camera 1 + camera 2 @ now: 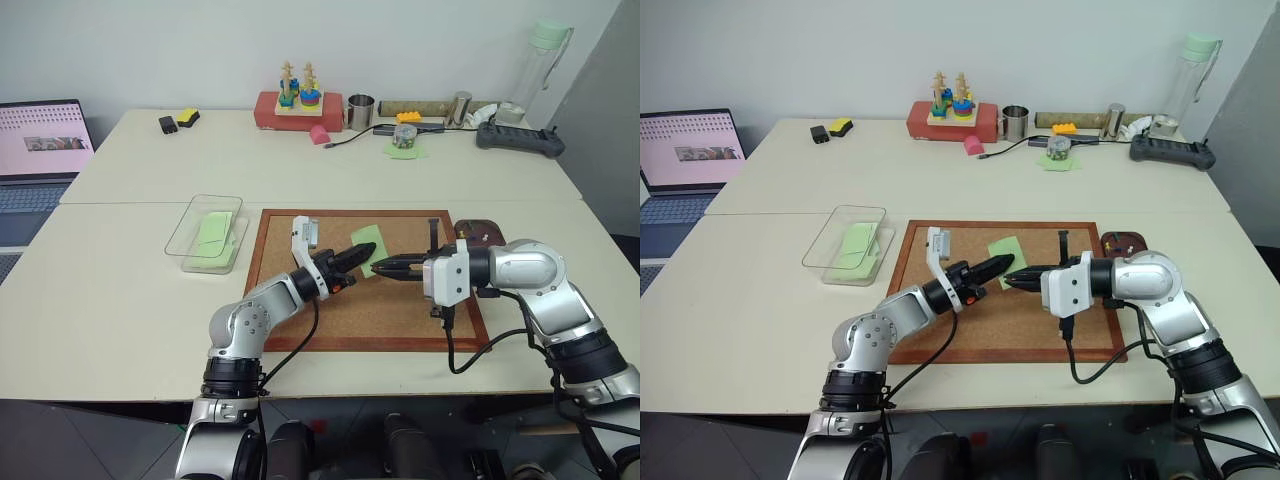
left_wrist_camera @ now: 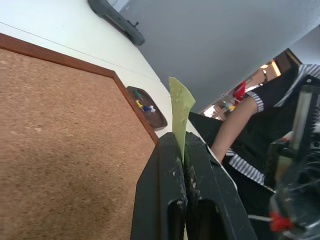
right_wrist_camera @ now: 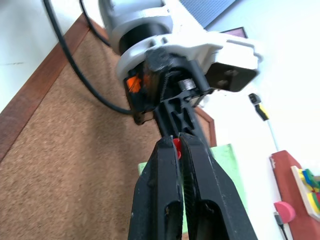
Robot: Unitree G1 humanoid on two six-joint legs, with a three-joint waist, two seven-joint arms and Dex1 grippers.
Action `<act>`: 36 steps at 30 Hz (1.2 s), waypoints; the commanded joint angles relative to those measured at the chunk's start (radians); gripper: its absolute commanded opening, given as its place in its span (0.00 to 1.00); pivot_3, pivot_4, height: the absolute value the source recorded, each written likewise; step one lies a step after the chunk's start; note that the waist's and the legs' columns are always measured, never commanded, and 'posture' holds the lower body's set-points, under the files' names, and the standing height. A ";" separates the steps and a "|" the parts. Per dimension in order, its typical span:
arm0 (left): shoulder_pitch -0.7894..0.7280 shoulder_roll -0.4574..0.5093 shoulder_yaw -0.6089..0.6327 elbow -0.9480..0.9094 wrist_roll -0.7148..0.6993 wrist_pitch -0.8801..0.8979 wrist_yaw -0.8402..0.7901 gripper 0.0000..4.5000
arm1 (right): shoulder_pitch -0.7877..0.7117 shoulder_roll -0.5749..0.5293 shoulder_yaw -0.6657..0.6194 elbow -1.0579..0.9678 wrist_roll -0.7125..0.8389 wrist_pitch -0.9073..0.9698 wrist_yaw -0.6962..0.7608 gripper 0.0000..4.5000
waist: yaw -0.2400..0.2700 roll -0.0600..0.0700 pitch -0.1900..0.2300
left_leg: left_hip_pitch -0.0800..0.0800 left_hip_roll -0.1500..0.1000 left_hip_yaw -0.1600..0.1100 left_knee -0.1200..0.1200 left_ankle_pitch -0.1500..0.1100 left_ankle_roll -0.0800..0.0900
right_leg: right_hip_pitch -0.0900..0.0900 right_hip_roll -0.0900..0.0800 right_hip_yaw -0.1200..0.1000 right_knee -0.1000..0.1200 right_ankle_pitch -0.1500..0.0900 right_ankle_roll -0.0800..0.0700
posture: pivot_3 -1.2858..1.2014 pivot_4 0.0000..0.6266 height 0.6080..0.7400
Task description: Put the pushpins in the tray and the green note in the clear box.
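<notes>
The left gripper is clamped on the pale green paper note above the framed cork board. The right gripper pinches a red-headed pushpin. The dark wooden tray already holds pins. The note must yet reach the clear plastic box, which already contains a green slip.

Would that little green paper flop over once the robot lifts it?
Probably a little. The green note looks thin, yet it stands upright above the shut left gripper, so it seems light. Pinched by one edge, it would likely bend and flutter.
</notes>
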 commanded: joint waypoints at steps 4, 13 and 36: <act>0.014 -0.010 0.001 -0.076 -0.002 -0.031 0.006 0.00 | 0.015 -0.035 -0.179 -0.090 0.116 0.332 -0.128 0.00 | 0.002 0.000 0.000 | 0.000 0.000 0.000 0.000 0.000 0.000 | 0.000 0.000 0.000 0.000 0.000 0.000 | 0.52 0.24 1.00; 0.081 0.059 -0.024 -0.330 0.013 -0.044 0.015 0.00 | 0.050 -0.004 -0.349 0.088 0.029 0.794 -0.489 0.00 | 0.004 0.000 0.000 | 0.000 0.000 0.001 0.000 0.000 0.000 | 0.000 0.000 0.000 0.000 -0.001 -0.002 | 0.52 0.24 1.00; 0.136 0.096 -0.061 -0.376 0.027 -0.084 0.046 0.00 | 0.001 0.081 -0.399 0.289 0.076 0.826 -0.604 0.57 | -0.002 0.000 0.000 | 0.000 -0.001 0.002 0.000 0.000 0.000 | 0.000 0.000 0.001 0.000 -0.001 -0.001 | 0.52 0.24 1.00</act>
